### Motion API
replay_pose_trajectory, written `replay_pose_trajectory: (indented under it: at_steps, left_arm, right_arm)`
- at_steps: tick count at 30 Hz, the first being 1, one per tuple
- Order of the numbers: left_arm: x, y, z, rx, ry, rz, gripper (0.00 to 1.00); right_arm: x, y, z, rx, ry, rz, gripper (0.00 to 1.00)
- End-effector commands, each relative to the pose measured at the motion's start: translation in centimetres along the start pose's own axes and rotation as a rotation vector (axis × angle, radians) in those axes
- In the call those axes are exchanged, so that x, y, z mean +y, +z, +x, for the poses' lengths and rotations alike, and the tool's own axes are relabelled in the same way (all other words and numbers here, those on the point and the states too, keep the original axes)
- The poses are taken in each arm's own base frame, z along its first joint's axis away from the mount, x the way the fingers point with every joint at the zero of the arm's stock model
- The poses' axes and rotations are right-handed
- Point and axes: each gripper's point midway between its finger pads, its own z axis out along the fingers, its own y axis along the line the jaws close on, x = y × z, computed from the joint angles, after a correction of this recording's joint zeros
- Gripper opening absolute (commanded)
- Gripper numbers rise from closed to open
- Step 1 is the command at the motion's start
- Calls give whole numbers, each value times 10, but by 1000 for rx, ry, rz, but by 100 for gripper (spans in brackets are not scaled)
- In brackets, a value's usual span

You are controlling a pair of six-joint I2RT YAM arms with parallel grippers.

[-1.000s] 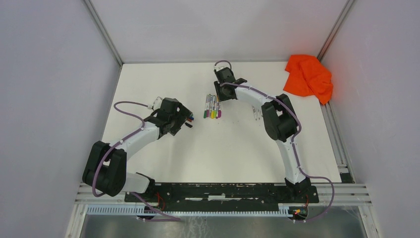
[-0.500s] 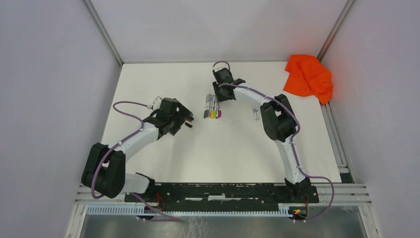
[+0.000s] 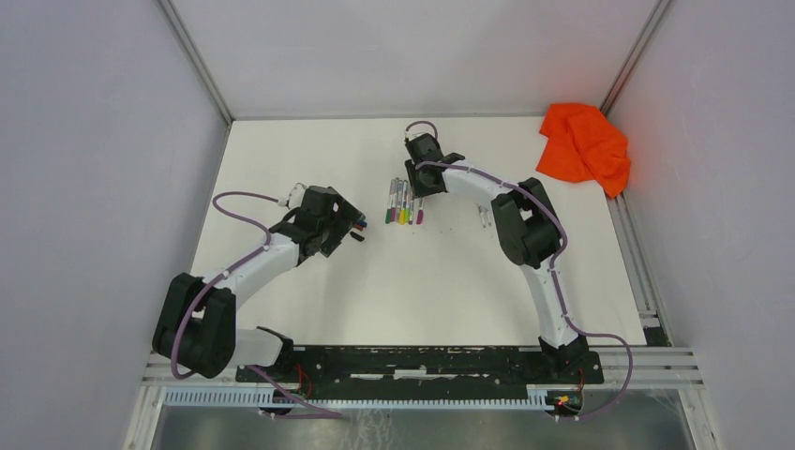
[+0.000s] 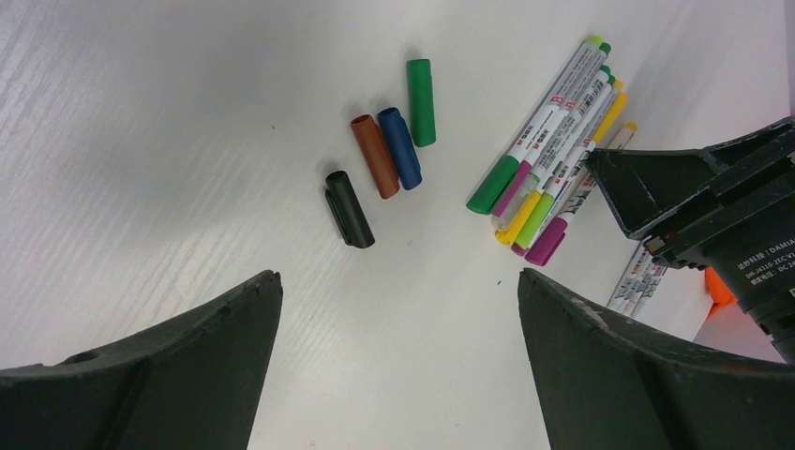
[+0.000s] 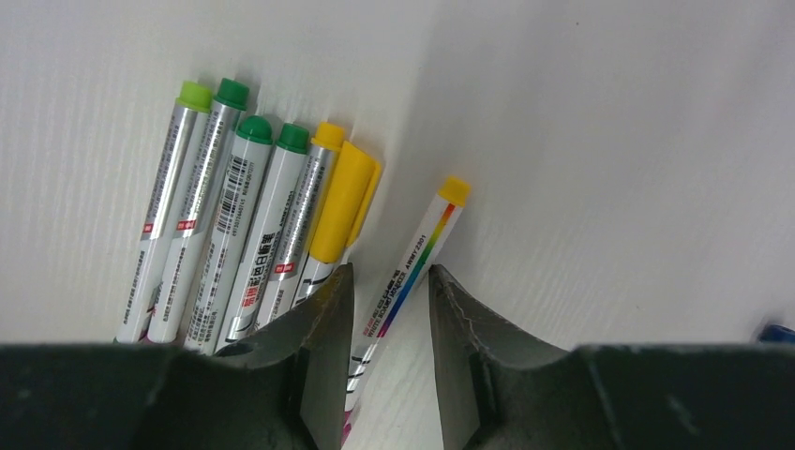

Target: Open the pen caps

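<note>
A green cap (image 4: 421, 101), blue cap (image 4: 400, 148), brown cap (image 4: 375, 156) and black cap (image 4: 350, 208) lie loose just ahead of the left gripper (image 4: 394, 281). They were probably dropped there to keep pulled caps apart from the pens (image 4: 548, 141), which lie beyond them to its right. This gripper hovers over the table (image 4: 187, 141), jaws spread as wide as they go, holding nothing. It looks ready to take the far end of a pen.

The right gripper (image 5: 389, 277) is down at the row of pens, which lies side by side to its left. A striped pen (image 5: 417, 244), set apart from the row, runs between its fingers. The jaws are partly parted and straddle it without clamping. I cannot tell whether a finger touches it. A yellow cap (image 5: 342, 202) sits just ahead of the left finger.
</note>
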Motion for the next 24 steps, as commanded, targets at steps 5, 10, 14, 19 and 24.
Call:
replay_pose_trajectory:
  at_steps: [5,10,14,19,24]
  left_arm:
    - [-4,-8,-7,-24,37,32,100]
    - [-4,-13,-7,-26,43,44,100]
    - [-13,-22,-10,-36,59,102,100]
    - [-38,-39,-8,-36,106,280,100]
    - [-63,-58,0,-20,164,471,100]
  right_arm:
    - [-12,12,38,106,-42,68,37]
    - [-19,17,74,167,-46,72,29]
    - [-23,14,86,166,-17,56,15]
    - [-18,-4,78,87,24,-10,0]
    - [-3,-31,58,-13,80,-158,0]
